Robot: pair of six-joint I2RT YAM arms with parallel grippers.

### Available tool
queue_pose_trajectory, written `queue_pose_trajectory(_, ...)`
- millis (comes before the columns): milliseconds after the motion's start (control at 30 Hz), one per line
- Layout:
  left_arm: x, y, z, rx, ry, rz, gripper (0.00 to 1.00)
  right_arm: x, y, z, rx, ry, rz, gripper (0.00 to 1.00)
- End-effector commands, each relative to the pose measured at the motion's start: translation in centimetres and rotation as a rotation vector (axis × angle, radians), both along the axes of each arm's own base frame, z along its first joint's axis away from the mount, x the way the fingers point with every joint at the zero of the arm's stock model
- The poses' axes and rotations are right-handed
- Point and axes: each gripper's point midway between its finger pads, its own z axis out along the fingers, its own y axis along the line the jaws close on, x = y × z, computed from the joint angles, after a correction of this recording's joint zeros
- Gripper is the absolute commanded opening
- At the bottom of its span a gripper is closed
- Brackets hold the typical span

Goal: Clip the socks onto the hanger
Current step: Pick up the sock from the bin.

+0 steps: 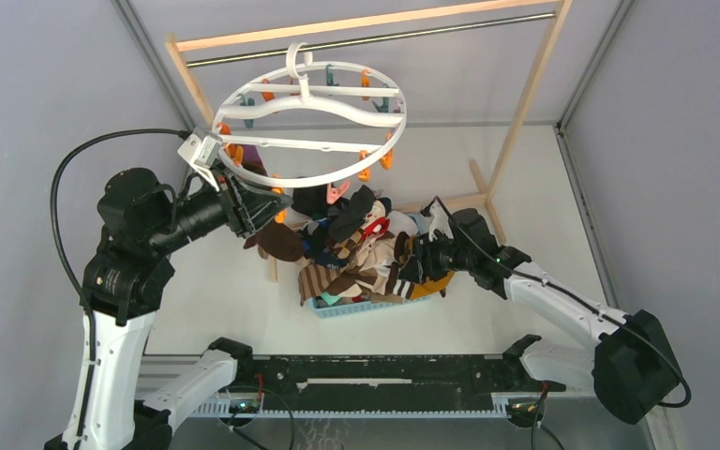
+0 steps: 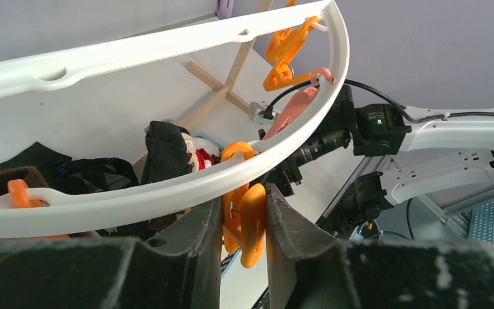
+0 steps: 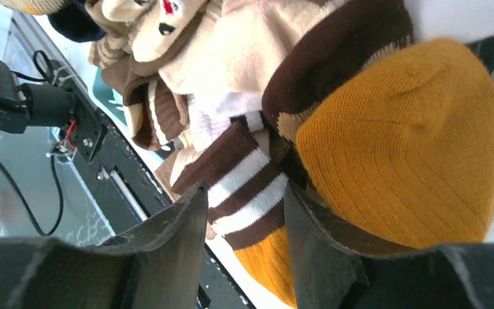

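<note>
Plainly, the weak spot is the hanger (image 2: 135,196): it hangs free by its hook from the rod of the wooden rack (image 1: 525,103). The left claw (image 2: 244,199) is clamped on one orange clothespin (image 2: 252,238) dangling from its rim. A pull off-line could swing the ring or let the pin slip out of the pads.

The right claw (image 3: 241,196) stands open at the socks (image 1: 356,253), which are heaped in the light-blue basket (image 1: 356,307) on the tabletop (image 1: 234,281). A brown-and-white striped sock (image 3: 231,161) lies between its fingers, with a mustard sock (image 3: 399,141) touching it. Closing here may catch both, or drag tangled neighbours up with them.

Only the top view shows the hook on the rod and the two claws well apart, so any sock must travel to the pin. Only the left wrist view shows the pin squeezed between the pads. Only the right wrist view shows which sock sits in the gap.
</note>
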Motion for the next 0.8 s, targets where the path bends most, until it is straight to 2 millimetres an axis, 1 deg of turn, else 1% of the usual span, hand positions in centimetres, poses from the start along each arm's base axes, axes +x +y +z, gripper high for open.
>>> queue_pose_trajectory(0, -0.2, 0.0, 0.4, -0.006, -0.027, -0.009, 0.00, 1.3, 1.5, 2.2, 0.123, -0.056, 0.062, 0.54)
queue_pose_trajectory(133, -0.2, 0.1, 0.4, -0.004, -0.032, -0.008, 0.00, 0.7, 2.3, 1.4, 0.146, 0.010, 0.121, 0.51)
queue_pose_trajectory(300, -0.2, 0.0, 0.4, -0.002, -0.033, -0.008, 0.00, -0.2, 2.5, 0.7, 0.155, 0.072, 0.155, 0.41)
queue_pose_trajectory(433, -0.3, 0.1, 0.3, -0.001, -0.032, -0.008, 0.00, -0.5, 2.3, 1.5, 0.165, 0.059, 0.156, 0.29)
queue_pose_trajectory(533, -0.2, 0.1, 0.2, 0.000, -0.032, -0.007, 0.00, -0.5, 2.3, 2.6, 0.187, 0.037, 0.154, 0.17)
queue_pose_trajectory(633, -0.3, 0.1, 0.3, -0.001, -0.034, -0.008, 0.00, -0.7, 2.4, 3.6, 0.219, 0.025, 0.161, 0.08)
queue_pose_trajectory(767, -0.5, 0.1, 0.4, -0.002, -0.036, -0.009, 0.00, -1.2, 2.4, 4.8, 0.243, 0.016, 0.162, 0.00)
